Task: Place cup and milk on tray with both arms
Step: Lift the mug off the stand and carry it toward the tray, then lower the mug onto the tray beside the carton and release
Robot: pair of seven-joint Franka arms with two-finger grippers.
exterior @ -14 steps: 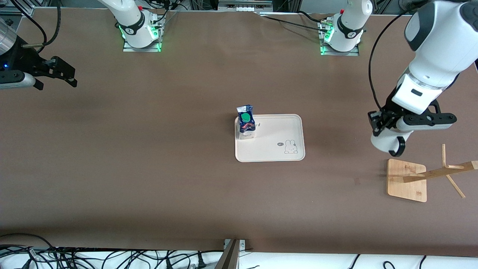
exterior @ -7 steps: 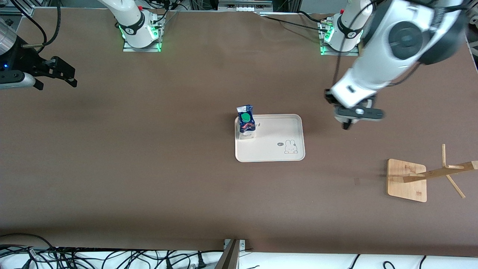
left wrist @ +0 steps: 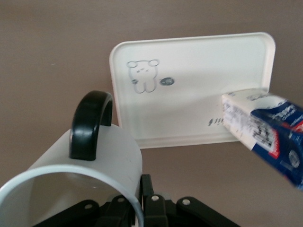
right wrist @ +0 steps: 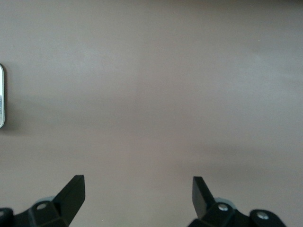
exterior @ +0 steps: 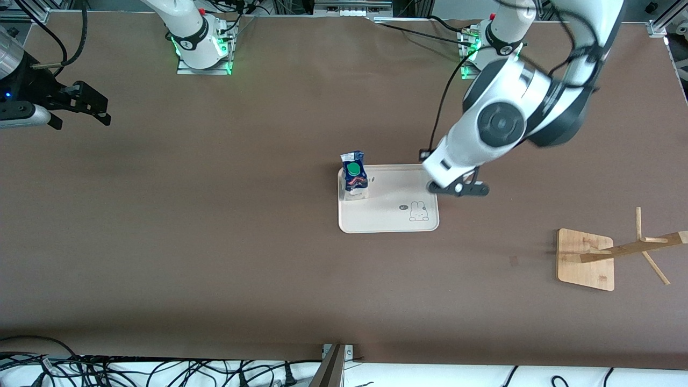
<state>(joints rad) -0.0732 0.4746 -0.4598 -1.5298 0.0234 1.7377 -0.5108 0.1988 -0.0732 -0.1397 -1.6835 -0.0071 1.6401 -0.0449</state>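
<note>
Your left gripper [left wrist: 142, 208] is up in the air over the edge of the tray [exterior: 398, 220] at the left arm's end, with its fingers [left wrist: 152, 208] clamped shut on the wall of the cup [left wrist: 102, 165]. In the left wrist view the white mug hangs upright in the grasp, its open mouth turned toward the camera and its black handle [left wrist: 90, 124] toward the top of the view; one finger sits just at the rim, pressed against the wall. In the front view the left arm's wrist covers the cup, so you see only the white forearm and part of the black gripper over the tray's corner.

The milk [exterior: 354, 176] stands upright on the tray, in the corner toward the right arm's end and farther from the front camera, green cap [exterior: 353, 169] up. It is apart from the cup and the left fingers, with bare tray surface between them. The rabbit drawing [exterior: 418, 211] lies on the tray nearer to the front camera than the left wrist.

Your right gripper [right wrist: 138, 196] waits over bare bench at the right arm's end, well apart from the tray, fingers [right wrist: 73, 191] spread wide with nothing between them.

A wooden rack [exterior: 586, 259] stands on the bench toward the left arm's end, nearer to the front camera than the tray.
</note>
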